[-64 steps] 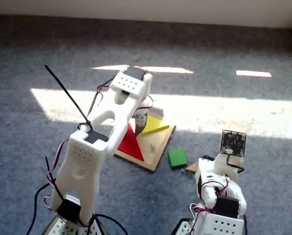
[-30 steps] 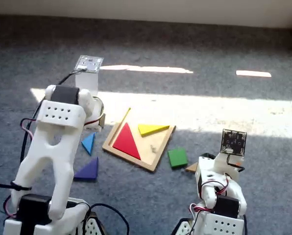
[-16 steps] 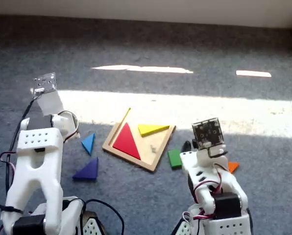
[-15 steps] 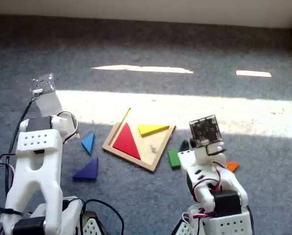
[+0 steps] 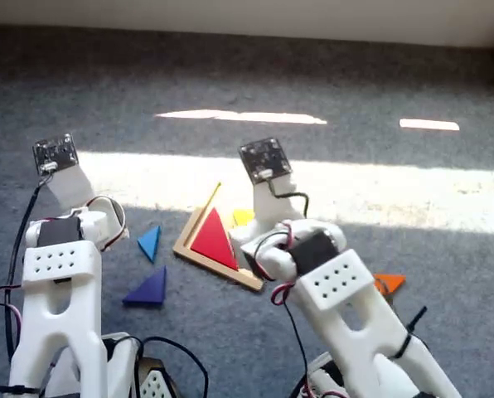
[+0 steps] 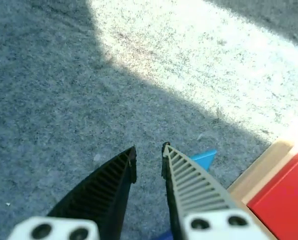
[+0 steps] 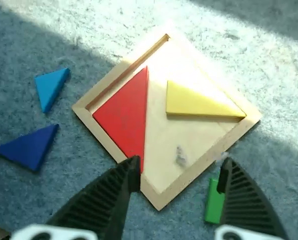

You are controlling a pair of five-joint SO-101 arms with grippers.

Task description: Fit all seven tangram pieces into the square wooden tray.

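Note:
The square wooden tray (image 7: 189, 145) lies on the carpet with a red triangle (image 7: 124, 117) and a yellow triangle (image 7: 199, 102) in it. My right gripper (image 7: 179, 172) hangs open above the tray's near corner with nothing between its fingers. A green square (image 7: 215, 200) lies just outside that corner. A light blue triangle (image 7: 50, 86) and a dark blue triangle (image 7: 29, 146) lie on the carpet beside the tray. My left gripper (image 6: 148, 150) is open by a narrow gap and empty, low over the carpet near the light blue triangle (image 6: 204, 159). An orange piece (image 5: 388, 283) lies to the right.
In the high view the right arm (image 5: 313, 257) stretches over the tray (image 5: 199, 253) and covers its right half. The left arm (image 5: 60, 257) stands folded back at the left. Grey carpet with a sunlit band runs behind the tray.
The left arm drew back from the tray to the left, leaving the yellow triangle inside. The right arm swung from its folded pose at the right out over the tray.

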